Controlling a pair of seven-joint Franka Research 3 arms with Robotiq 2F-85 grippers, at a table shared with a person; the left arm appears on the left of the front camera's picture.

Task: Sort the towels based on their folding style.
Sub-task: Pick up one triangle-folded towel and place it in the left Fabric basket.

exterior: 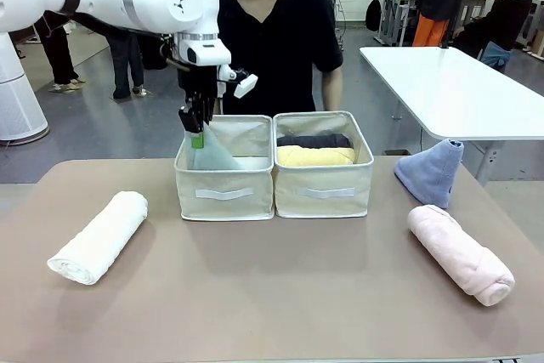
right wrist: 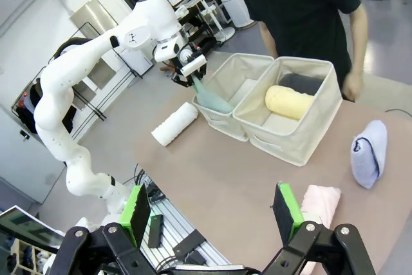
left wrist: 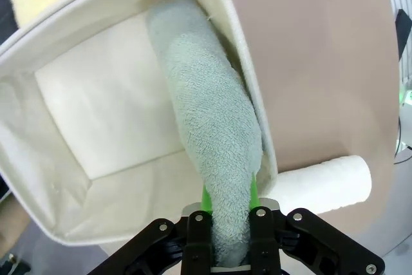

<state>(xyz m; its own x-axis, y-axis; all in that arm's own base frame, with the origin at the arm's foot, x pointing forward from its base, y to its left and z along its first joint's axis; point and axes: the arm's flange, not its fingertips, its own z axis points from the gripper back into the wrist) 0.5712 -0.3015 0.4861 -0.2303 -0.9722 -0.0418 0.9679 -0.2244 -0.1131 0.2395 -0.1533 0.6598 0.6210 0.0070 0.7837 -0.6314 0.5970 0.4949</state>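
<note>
- Left pincer of mine is clamped tight on the narrow tip of the light teal towel, green pads pressing into its nap from both sides.
- That towel is a looped terry cone. It hangs from my grip into the left fabric bin, its wide end down inside, along the bin's wall.
- My right pincer stands wide apart and bare, high above the table's near edge.
- The left bin is soft beige cloth with a pale handle strip. Its twin, the right bin, touches it on the right and holds the pale yellow roll, with the dark grey roll behind it.
- Left of the left bin lies the white roll, a plump cylinder.
- Well to its right stand the periwinkle cone and, nearer me, the pink roll.
- The tabletop is smooth, matte taupe.
- Beyond the left bin a person in a black shirt stands at the table. Behind are grey floor and a white table.
</note>
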